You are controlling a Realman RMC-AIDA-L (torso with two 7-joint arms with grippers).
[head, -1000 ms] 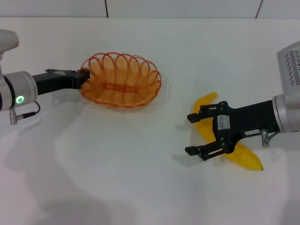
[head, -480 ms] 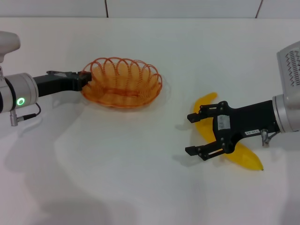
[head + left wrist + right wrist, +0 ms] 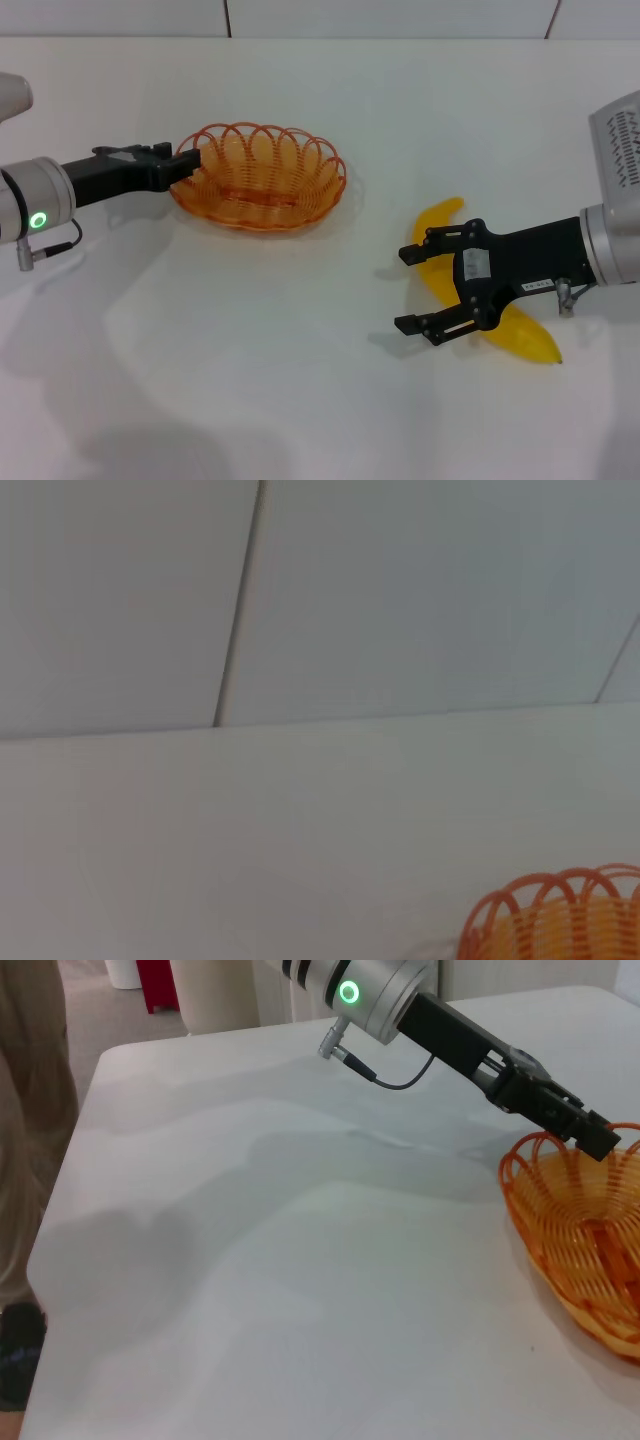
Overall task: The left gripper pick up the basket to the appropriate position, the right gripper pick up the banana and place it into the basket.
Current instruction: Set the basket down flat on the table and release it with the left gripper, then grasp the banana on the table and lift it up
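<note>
White table (image 3: 300, 400) under everything, pale wall panels behind it. Far left: left gripper (image 3: 187, 163) reaching in level from the left edge, fingers partly open and opening at the rim at the left end of the basket (image 3: 260, 178). Same gripper visible from the right wrist view, black fingers (image 3: 590, 1136) over the orange wire loops. Basket left of centre, open side up, nothing inside; whether resting on the table or raised just off it cannot be told. Only a scalloped piece of its rim (image 3: 545, 910) showing in the left wrist view. Further right: right gripper (image 3: 408, 289) spread wide open, low over the table. Banana (image 3: 505, 322) lying flat beneath the gripper's body, behind the fingertips rather than between them, one end poking out toward the basket, other end toward the near right; contact cannot be told.
</note>
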